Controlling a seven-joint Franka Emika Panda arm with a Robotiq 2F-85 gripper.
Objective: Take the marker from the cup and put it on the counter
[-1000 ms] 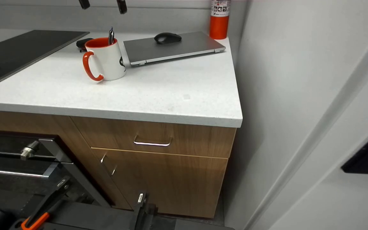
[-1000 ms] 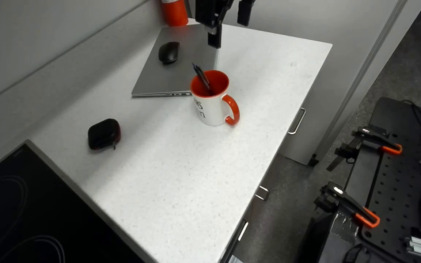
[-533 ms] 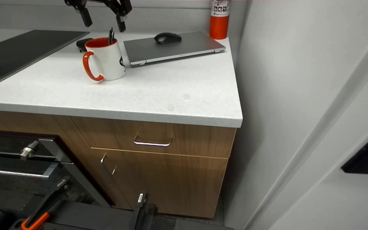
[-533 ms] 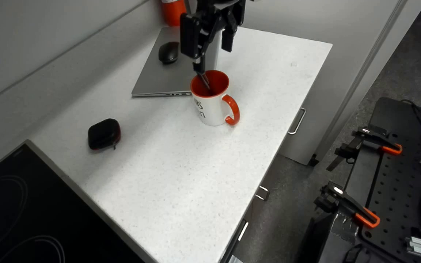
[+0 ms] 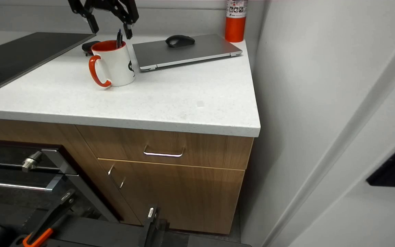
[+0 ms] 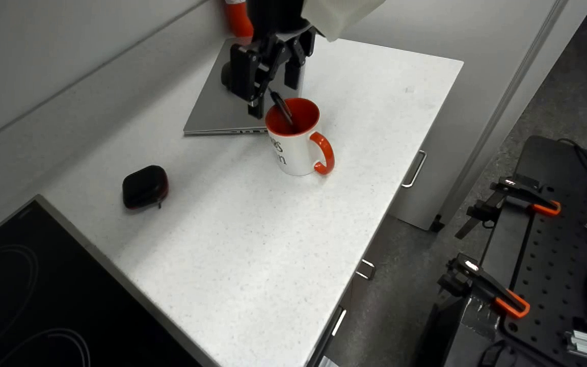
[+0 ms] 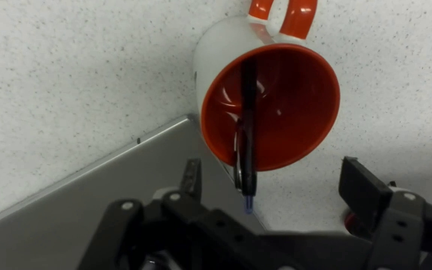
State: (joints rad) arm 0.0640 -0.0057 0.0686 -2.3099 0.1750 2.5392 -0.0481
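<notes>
Marker [image 7: 249, 131] leans in the cup [image 7: 291, 99] at upper centre of the wrist view; my fingers [image 7: 364, 191], at lower centre and lower right, stand wide apart, the marker's blue end showing between them.

The gripper [image 6: 273, 98] hangs at the top in both exterior views, pointing down. Its two black fingers [image 7: 364, 187] stand wide apart, the gap plain in the wrist view.

Slim dark marker [image 7: 249, 153] tilted inside the cup [image 6: 297, 153], end above the rim, white red-handled mug upright on white counter [image 6: 242, 234]
</notes>
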